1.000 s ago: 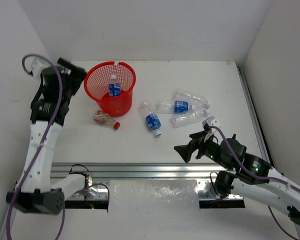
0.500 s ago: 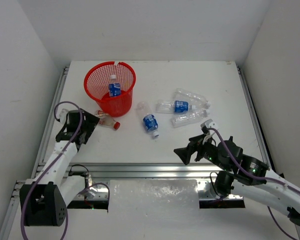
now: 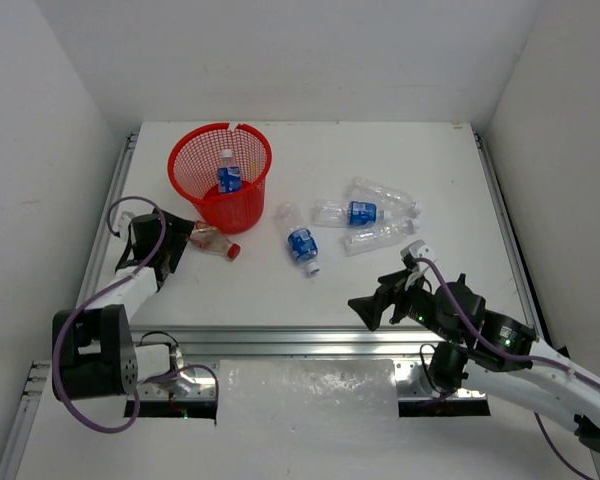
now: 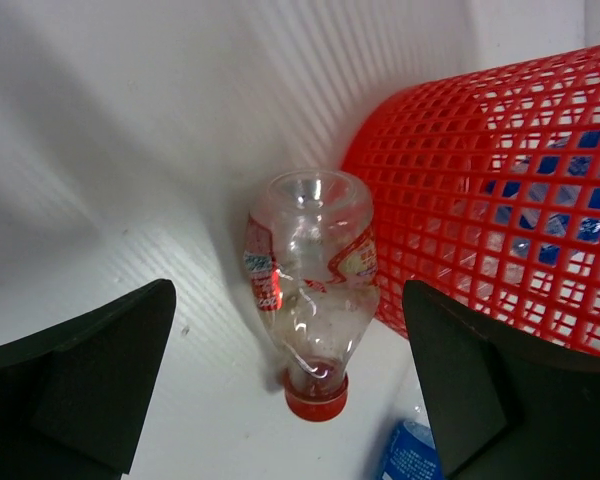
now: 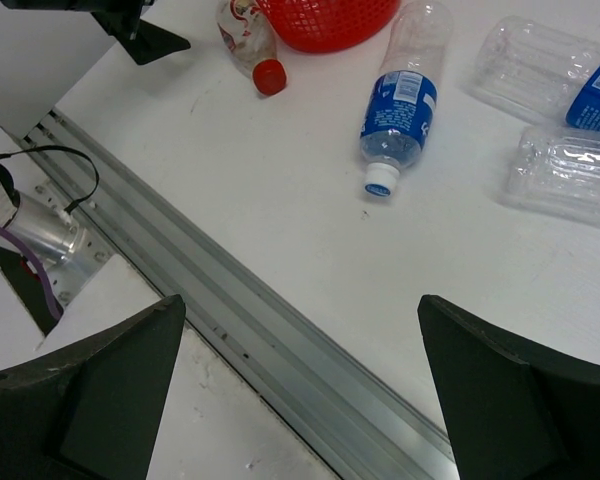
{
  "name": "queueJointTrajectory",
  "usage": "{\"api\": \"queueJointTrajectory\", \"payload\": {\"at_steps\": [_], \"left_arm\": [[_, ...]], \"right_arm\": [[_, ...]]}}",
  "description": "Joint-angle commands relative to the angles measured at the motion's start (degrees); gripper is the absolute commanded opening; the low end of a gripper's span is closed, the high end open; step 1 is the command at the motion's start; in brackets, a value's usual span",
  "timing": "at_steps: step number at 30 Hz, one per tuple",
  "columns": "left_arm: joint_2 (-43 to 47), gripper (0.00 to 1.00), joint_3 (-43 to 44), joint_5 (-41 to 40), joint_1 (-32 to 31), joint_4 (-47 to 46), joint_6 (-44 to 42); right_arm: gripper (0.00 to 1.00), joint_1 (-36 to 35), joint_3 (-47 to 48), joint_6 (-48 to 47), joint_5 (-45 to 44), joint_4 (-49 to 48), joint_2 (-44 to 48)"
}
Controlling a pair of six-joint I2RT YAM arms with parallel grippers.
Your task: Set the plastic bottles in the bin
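Observation:
The red mesh bin (image 3: 220, 175) stands at the back left with one blue-labelled bottle (image 3: 228, 176) inside. The red-labelled bottle (image 3: 213, 240) lies on the table against the bin's base. My left gripper (image 3: 176, 241) is open, low on the table, just left of it. In the left wrist view the gripper (image 4: 288, 292) frames this bottle (image 4: 310, 265), its red cap (image 4: 316, 400) and the bin (image 4: 500, 190). A blue-labelled bottle (image 3: 301, 242) lies mid-table. Three more bottles lie right of it (image 3: 358, 212). My right gripper (image 3: 366, 306) is open and empty, over the front rail.
The metal rail (image 3: 310, 338) runs along the table's front edge. White walls close in the left, back and right. The right wrist view shows the mid-table bottle (image 5: 400, 105), two clear bottles (image 5: 570, 175) and the rail (image 5: 280, 350).
My left arm has come down from beside the bin's rim to the table and moved in towards the red-labelled bottle. The right arm has barely moved.

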State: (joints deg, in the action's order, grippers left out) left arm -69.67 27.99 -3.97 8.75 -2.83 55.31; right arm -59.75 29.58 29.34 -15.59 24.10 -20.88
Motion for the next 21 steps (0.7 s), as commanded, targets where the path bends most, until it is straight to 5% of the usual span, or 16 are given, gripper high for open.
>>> {"api": "queueJointTrajectory", "payload": {"at_steps": [1,21], "left_arm": [[-0.8,0.94,-0.1,2.3,0.9,-10.9,-1.5],[-15.0,0.92,1.3,5.5,2.5,-22.4,-2.9]], "right_arm": [[0.99,-0.1,0.2,-1.2,0.3,-2.4,-0.6],[0.99,-0.1,0.6,-1.5,1.4,-5.0,-5.2]]}}
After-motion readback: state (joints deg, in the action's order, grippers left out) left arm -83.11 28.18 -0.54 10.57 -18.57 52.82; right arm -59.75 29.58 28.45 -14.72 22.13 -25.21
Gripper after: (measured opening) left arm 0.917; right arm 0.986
